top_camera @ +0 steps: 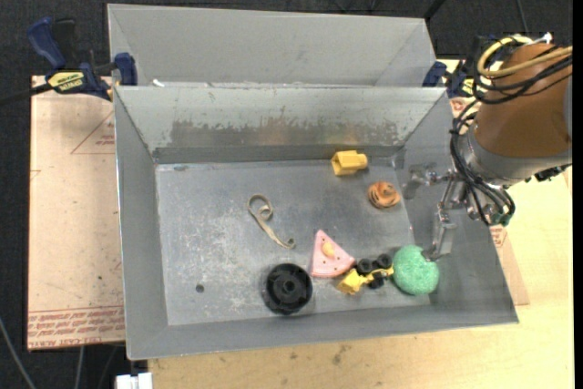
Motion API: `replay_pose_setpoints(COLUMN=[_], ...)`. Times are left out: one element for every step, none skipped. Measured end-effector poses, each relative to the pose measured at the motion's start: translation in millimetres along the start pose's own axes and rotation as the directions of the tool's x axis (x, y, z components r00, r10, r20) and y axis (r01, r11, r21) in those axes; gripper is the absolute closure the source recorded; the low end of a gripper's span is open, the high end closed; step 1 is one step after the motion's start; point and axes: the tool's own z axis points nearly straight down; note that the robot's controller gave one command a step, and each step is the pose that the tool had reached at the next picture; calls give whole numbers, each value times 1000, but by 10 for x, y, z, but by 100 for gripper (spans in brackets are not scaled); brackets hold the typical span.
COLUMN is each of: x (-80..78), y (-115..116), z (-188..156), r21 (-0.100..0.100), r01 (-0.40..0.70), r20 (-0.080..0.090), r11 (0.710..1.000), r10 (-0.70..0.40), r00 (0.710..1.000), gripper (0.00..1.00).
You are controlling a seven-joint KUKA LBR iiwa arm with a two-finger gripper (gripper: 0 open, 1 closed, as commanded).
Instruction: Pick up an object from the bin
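Closest to the camera is the black round ribbed wheel (288, 288), at the front of the grey metal bin (137, 241). Right of it come the pink wedge with pale spots (328, 256), the small yellow-and-black toy (363, 275) and the green fuzzy ball (414, 271) in the front right corner. My end effector (443, 243) hangs just beside that ball's upper right edge; honestly can't tell if it's open or closed. Further back sit the small orange round piece (383, 194), the yellow block (349, 162) and the tan curved strip (271, 220).
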Motion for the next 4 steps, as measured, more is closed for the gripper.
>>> replay_pose_setpoints(x=[-16,143,191,253], y=[3,94,362,469], z=[-47,325,891,1158], r21=[2,3,4,0], r01=[3,64,185,43], r20=[8,14,10,4], r11=[1000,998,983,999], r10=[-3,-64,-185,-43], r00=[1000,998,983,999], gripper=[0,0,0,0])
